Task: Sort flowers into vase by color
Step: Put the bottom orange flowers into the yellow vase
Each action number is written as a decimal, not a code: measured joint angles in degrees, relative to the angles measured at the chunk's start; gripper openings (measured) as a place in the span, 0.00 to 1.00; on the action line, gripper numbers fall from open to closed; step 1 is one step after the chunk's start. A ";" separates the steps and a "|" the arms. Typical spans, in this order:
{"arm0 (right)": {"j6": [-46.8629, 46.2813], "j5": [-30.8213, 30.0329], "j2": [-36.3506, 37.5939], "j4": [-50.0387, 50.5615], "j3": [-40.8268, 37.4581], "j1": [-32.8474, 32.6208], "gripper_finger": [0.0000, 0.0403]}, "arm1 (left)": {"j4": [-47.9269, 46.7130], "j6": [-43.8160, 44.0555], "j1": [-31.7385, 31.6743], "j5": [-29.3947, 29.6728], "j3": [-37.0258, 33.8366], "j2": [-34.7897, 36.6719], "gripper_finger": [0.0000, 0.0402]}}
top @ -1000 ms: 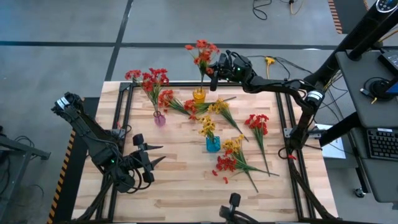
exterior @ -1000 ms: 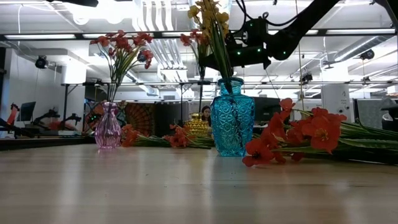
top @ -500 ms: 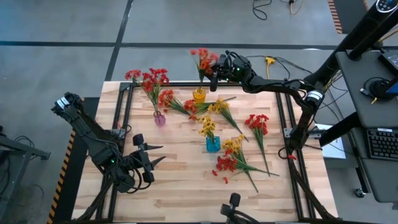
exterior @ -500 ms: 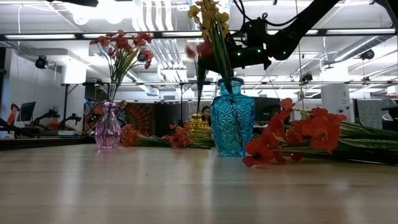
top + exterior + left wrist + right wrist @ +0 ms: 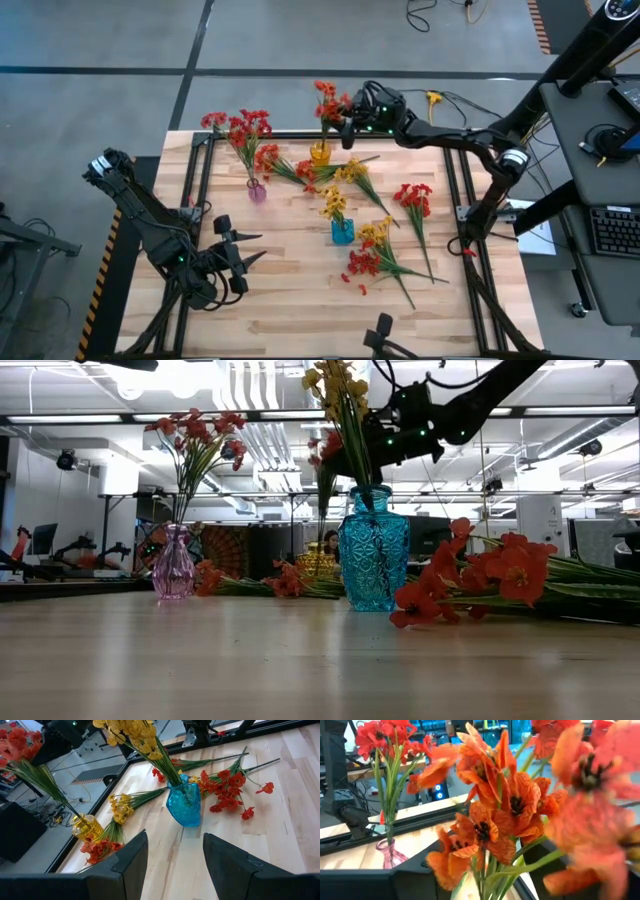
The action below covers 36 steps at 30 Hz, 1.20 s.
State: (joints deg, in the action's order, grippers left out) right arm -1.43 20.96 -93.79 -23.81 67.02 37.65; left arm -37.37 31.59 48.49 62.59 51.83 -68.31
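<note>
Both sets of jaws are standing apart and neither is gripping anything: my right gripper (image 5: 345, 118) is hanging at the far edge of the table (image 5: 290, 300) with its fingers spread on either side of an orange-red sprig (image 5: 328, 100), while my left gripper (image 5: 250, 252) is waiting near the table's front left part, its fingers (image 5: 131, 855) parted over bare wood. That orange-red sprig is standing with its stem in the yellow vase (image 5: 319, 153), and in the right wrist view its blooms (image 5: 495, 820) are filling the space between my two fingers. Red flowers (image 5: 243, 128) are sitting in the pink vase (image 5: 257, 191), left of the yellow vase. Yellow flowers (image 5: 333, 203) are standing in the blue vase (image 5: 342, 232) near the table's middle. Loose sprigs are lying flat on the wood: a red one (image 5: 415, 200) right of the blue vase, a mixed red and yellow bunch (image 5: 370, 255) in front of it, and further orange-red sprigs (image 5: 330, 172) between the pink and yellow vases and in front of the yellow one, and a yellow sprig to the right of and in front of the yellow vase.
</note>
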 joint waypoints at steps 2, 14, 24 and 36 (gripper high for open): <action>-0.06 0.01 0.73 1.50 0.00 0.00 0.53 | 0.00 0.01 0.00 0.00 0.00 0.00 0.43; -1.09 -3.04 4.67 11.07 0.05 0.02 0.63 | 0.04 0.44 -0.15 0.01 -0.02 0.00 0.43; -2.46 -5.19 7.75 29.55 5.32 0.02 0.63 | 0.09 0.46 -0.66 0.00 -0.02 0.00 0.43; -0.61 -10.54 8.08 53.59 16.43 0.00 0.64 | 0.37 0.52 -0.97 -0.01 -0.02 0.00 0.43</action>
State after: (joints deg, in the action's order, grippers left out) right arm -2.04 10.42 -85.71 29.79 83.45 37.65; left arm -37.00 32.12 47.52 62.57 51.81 -68.31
